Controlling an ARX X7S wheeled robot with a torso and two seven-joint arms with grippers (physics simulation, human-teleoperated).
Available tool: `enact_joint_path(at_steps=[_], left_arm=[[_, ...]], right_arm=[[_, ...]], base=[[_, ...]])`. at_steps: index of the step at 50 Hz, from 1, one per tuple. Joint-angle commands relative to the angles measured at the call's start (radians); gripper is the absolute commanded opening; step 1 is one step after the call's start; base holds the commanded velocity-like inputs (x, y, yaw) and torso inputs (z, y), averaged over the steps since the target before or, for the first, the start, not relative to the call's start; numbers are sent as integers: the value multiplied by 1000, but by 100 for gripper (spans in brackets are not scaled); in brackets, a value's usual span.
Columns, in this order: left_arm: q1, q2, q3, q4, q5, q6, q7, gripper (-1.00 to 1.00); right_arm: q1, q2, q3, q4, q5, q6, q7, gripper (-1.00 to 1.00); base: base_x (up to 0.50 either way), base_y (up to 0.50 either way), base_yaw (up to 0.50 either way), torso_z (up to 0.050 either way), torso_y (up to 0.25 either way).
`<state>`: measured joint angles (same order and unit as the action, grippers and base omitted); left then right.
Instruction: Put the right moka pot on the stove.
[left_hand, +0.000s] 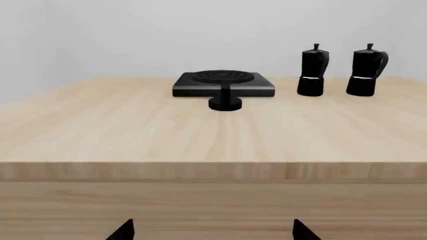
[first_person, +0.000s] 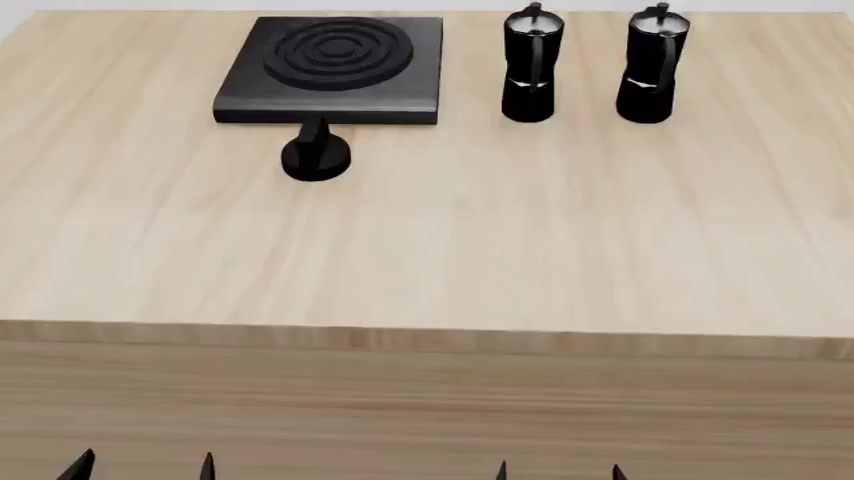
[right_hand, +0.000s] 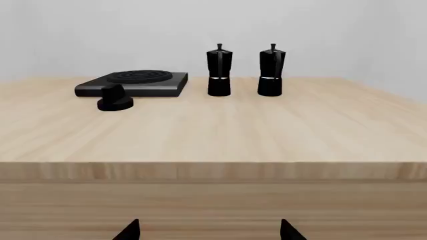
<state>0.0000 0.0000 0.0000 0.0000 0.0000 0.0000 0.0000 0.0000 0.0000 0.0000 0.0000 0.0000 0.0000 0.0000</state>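
The right moka pot stands upright at the far right of the wooden table, glossy black with a knobbed lid; it also shows in the left wrist view and right wrist view. The stove, a flat black slab with concentric rings, lies at the far left; it shows too in the wrist views. My left gripper and right gripper are both open and empty, low in front of the table's near edge, far from the pots.
A second identical moka pot stands just left of the right one, between it and the stove. A small black knob sits in front of the stove. The table's front edge lies between the grippers and everything.
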Motion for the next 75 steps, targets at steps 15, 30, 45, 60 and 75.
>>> enact_joint_path(at_steps=[15, 30, 45, 60, 75], left_arm=[[2, -51, 55, 2, -58, 5, -54, 100], [12, -79, 82, 15, -92, 21, -59, 100], [16, -100, 104, 18, -116, 43, -64, 100], [9, -109, 110, 12, -136, 39, -93, 100], [9, -122, 133, 10, -125, 52, -118, 100]], right_arm=[[11, 48, -54, 5, 32, 11, 86, 100], [12, 71, -81, 11, 52, -3, 111, 100], [15, 88, -101, 23, 65, -27, 130, 100], [12, 106, -128, 7, 70, -21, 154, 100], [13, 121, -147, 7, 71, -26, 173, 100]], base=[[0, 0, 0, 0, 0], [0, 0, 0, 35, 30], [0, 0, 0, 45, 34], [0, 0, 0, 50, 38], [79, 0, 0, 10, 8]])
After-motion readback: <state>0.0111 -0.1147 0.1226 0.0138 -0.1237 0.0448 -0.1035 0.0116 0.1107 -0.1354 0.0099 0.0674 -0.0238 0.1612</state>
